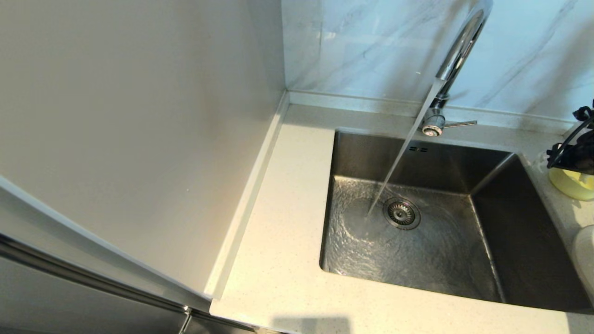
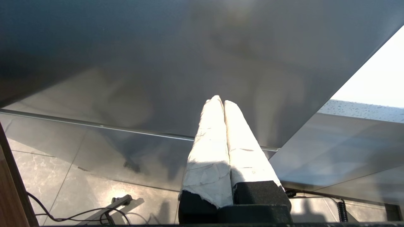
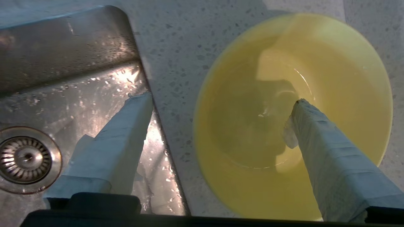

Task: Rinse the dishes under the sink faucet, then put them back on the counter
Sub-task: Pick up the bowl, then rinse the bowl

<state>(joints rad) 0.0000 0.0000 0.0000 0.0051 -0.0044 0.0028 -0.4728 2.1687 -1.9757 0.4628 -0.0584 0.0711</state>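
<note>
In the head view, water runs from the tall chrome gooseneck faucet [image 1: 457,51] into the square brushed stainless-steel sink [image 1: 417,241], striking just left of the round strainer drain [image 1: 401,213]; the small pale yellow round bowl [image 1: 573,184] sits on the off-white speckled stone counter [image 1: 278,260] at the far right, under the right gripper [image 1: 573,150]. The flat white round plate [image 1: 585,260] peeks in nearer. The left wrist view shows the left gripper [image 2: 221,102] parked low, its fingers pressed together on nothing. The right wrist view shows that gripper's fingers spread, one inside the bowl, one over the sink edge. A shallow pinch on the wet rim could let the bowl slip. No writing is legible.
</note>
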